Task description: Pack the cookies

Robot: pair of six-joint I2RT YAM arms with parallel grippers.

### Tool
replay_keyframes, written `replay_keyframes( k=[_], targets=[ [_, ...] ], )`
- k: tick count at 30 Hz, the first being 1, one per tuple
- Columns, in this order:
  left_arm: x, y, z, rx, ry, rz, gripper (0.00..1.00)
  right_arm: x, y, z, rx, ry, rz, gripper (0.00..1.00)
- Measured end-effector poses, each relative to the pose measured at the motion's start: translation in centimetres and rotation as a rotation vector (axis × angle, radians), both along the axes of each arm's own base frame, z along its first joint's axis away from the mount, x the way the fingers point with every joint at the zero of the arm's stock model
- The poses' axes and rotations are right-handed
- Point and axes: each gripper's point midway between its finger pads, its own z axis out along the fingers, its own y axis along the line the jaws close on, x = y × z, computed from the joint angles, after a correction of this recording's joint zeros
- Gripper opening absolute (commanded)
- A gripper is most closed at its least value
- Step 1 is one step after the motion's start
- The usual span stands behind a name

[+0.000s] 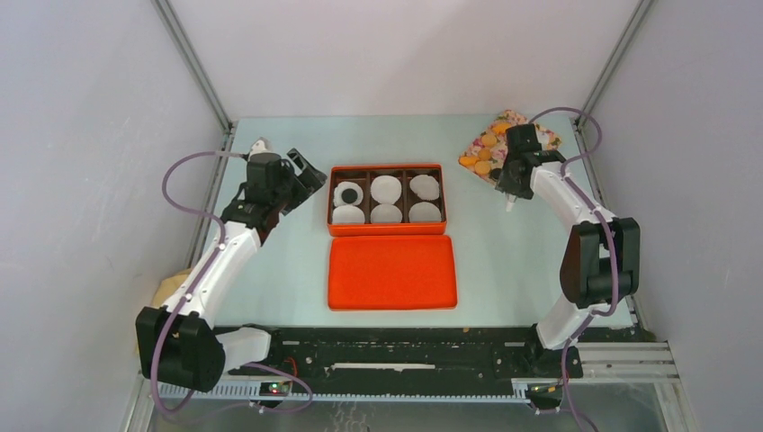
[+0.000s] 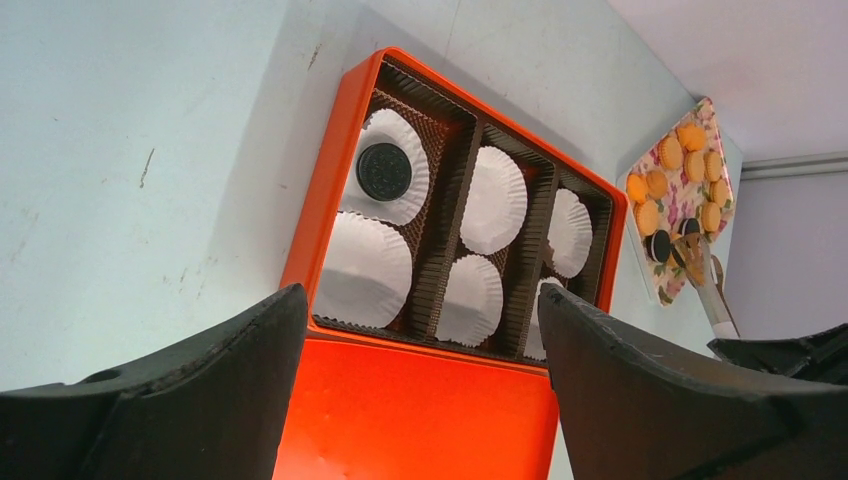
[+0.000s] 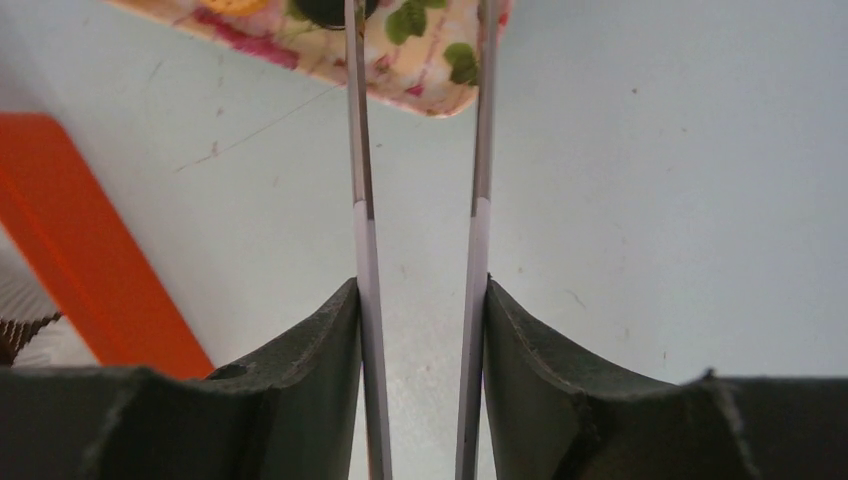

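Orange and dark cookies [image 1: 484, 155] lie on a floral tray [image 1: 526, 121] at the back right; they also show in the left wrist view [image 2: 668, 180]. One dark cookie [image 1: 348, 193] sits in a white liner in the orange box [image 1: 387, 167], back-left cell, also in the left wrist view [image 2: 384, 171]. My right gripper [image 1: 507, 183] is shut on metal tongs [image 3: 360, 150]. Their blades reach the tray's edge [image 3: 420, 60] beside a dark cookie [image 3: 335, 8]. My left gripper [image 1: 310, 175] is open and empty, left of the box.
The orange lid [image 1: 391, 270] lies in front of the box. White liners [image 1: 387, 189] fill the other cells. Frame posts and grey walls close in the table. A tan object [image 1: 171, 288] sits off the left edge.
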Motion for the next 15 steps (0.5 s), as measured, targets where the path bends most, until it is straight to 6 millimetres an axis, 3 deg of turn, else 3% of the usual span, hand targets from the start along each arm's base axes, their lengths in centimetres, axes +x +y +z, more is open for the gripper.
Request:
replay_keyframes(
  k=[7, 15],
  targets=[
    [0.1, -0.3, -0.4, 0.008, 0.009, -0.013, 0.89, 0.6, -1.7, -2.1, 0.033, 0.035, -0.057, 0.50],
    [0.1, -0.8, -0.8, 0.005, 0.020, -0.035, 0.89, 2.6, -2.1, -1.9, 0.046, 0.019, -0.076, 0.49]
  ],
)
